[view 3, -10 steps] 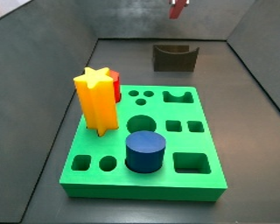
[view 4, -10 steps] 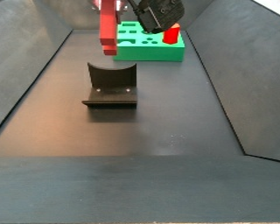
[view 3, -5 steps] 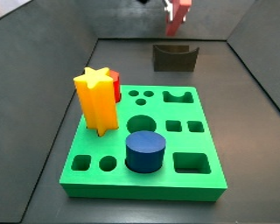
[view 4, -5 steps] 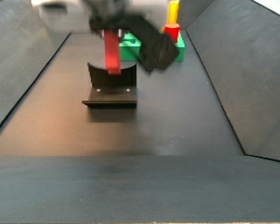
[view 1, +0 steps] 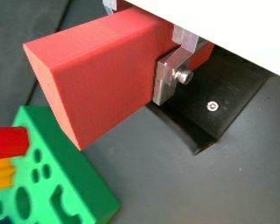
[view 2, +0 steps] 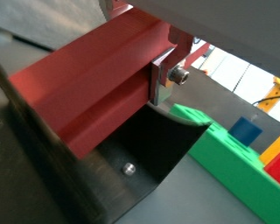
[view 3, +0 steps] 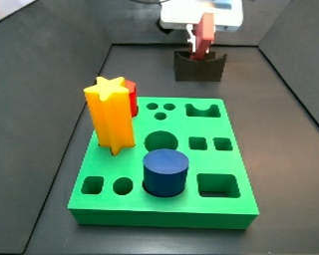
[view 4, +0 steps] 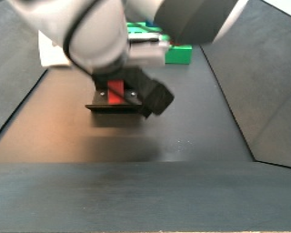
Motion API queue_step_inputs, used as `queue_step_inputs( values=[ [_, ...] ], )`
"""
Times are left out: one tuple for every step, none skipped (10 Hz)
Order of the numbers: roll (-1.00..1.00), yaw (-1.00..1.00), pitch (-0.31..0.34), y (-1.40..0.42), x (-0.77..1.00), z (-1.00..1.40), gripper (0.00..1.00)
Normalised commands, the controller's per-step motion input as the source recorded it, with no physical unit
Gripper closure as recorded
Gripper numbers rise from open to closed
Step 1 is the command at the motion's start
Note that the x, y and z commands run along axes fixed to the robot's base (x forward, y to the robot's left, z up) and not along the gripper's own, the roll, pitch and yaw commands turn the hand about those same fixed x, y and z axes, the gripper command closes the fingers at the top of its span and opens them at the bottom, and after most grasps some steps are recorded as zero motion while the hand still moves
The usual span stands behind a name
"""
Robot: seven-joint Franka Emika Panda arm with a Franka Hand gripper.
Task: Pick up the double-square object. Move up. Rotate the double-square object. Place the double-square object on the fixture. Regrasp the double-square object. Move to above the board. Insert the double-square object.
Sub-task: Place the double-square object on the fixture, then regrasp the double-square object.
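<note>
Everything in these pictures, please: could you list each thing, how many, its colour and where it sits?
board: one, green, many cut-out holes, on the dark floor.
star: one, yellow, upright in the board near one edge.
cylinder: one, blue, upright in the board.
small red piece: one, partly hidden behind the star.
fixture: one, dark, on the floor beyond the board.
double-square object: one, red, clamped between the fingers, right at the fixture.
gripper: one, silver fingers, shut on the red block at the fixture.
arm: one, grey-white, fills much of a side view.
</note>
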Motion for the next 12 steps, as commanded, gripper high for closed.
queue_step_inputs(
  values=[
    [-0.16,-0.15,-0.01,0.08,0.13,-0.49,1.0],
    [-0.12,-0.12,-0.033,0.09,0.08,-0.45,1.0],
    [-0.12,-0.11,-0.035,0.09,0.08,-0.45,1.0],
    [-0.12,-0.08,-0.034,0.09,0.08,-0.45,1.0],
    [-0.12,-0.07,-0.034,0.09,0.08,-0.45,1.0],
    [0.0,0.0,0.0,-0.5,0.0,-0.17,1.0],
    [0.0,0.0,0.0,0.0,0.0,0.0,0.0],
    [-0.1,-0.03,-0.047,0.0,0.0,1.0,0.0],
    [-0.09,-0.02,-0.043,0.0,-0.01,1.0,0.0],
    [-0.06,0.0,-0.034,0.0,-0.02,1.0,0.0],
    [-0.01,0.02,-0.021,0.0,-0.03,1.0,0.0],
    [0.0,0.03,-0.015,0.0,-0.03,1.0,0.0]
  ],
)
